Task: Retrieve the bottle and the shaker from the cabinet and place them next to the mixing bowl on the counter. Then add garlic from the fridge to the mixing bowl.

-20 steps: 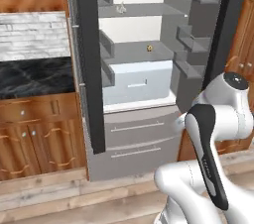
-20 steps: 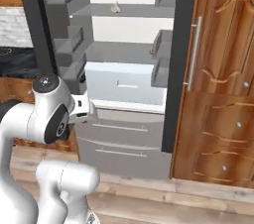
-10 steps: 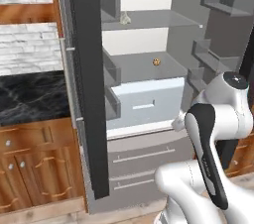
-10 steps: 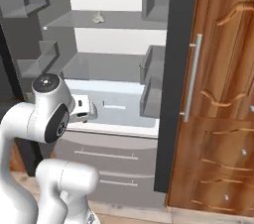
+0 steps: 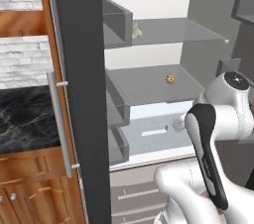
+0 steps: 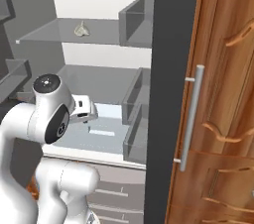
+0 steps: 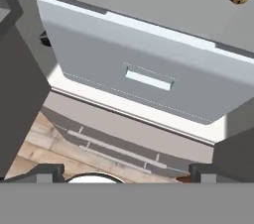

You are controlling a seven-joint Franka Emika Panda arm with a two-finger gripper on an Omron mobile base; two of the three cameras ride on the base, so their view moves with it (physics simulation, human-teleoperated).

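Gripper (image 7: 127,171) is sitting wide and empty, facing the fridge drawer (image 7: 149,77); garlic (image 6: 82,29) is lying on the top shelf (image 6: 59,32), well above and farther back.

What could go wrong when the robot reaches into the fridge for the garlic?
The garlic sits high on the top shelf, while the gripper points low at the drawer, so the reach may fall short. A small round cookie on the shelf below might be grabbed by mistake. The arm could also bump the open door's bins.
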